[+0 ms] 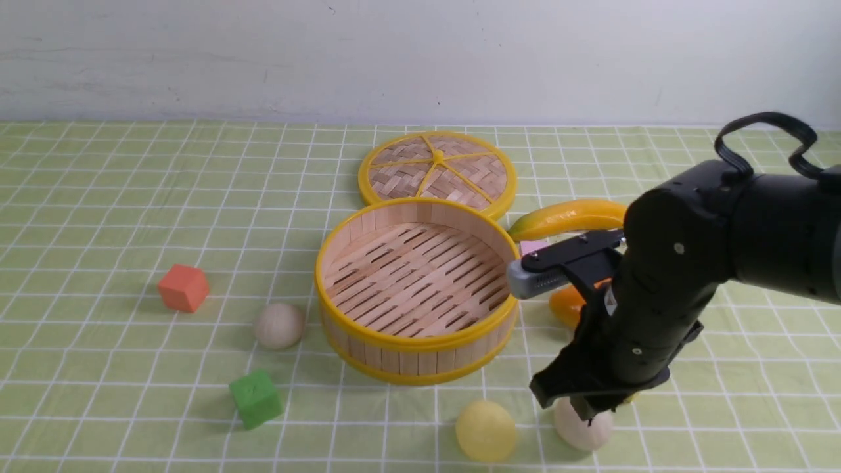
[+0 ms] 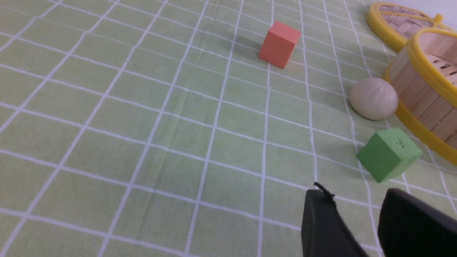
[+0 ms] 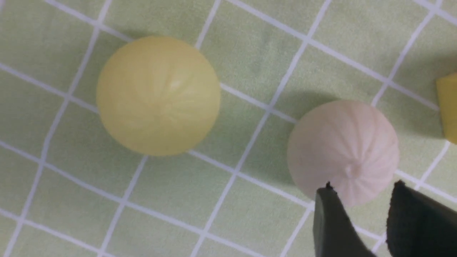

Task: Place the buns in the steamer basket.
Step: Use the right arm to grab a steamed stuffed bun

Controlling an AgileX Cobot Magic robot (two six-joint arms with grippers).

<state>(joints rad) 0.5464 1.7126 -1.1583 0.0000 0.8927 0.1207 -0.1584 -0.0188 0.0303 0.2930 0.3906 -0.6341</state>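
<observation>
**Surface.** The work surface (image 1: 98,197) is covered with a light green cloth carrying a white grid. At its far edge it meets a plain off-white wall (image 1: 420,59).

**Steamer basket.** The steamer basket (image 1: 394,358) stands upright near the middle of the surface. Its slatted floor is bare. The flat woven lid (image 1: 437,172) lies just behind it, toward the far edge, and appears to touch its rim.

**Buns.** All three are on the cloth, outside the basket.
- One off-white bun (image 1: 279,325) lies just beside the basket wall on the left.
- The pale yellow bun (image 1: 486,430) lies close to the near edge, in front of the basket.
- The second off-white bun (image 1: 585,427) lies just right of the yellow one, without touching it.

**Right gripper.** The right gripper (image 1: 587,408) points downward directly over the second off-white bun. Its fingers stand apart above the pleated top. Contact with the bun cannot be determined.

**Left gripper.** The left gripper (image 2: 357,194) appears only in its wrist view. Its fingers are apart with nothing between them.

**Other items.**
- An orange-red cube (image 1: 183,287) and a green cube (image 1: 255,398) lie left of the basket.
- A yellow banana (image 1: 568,219) and an orange mango (image 1: 568,305) lie to its right, partly hidden by the arm.
</observation>
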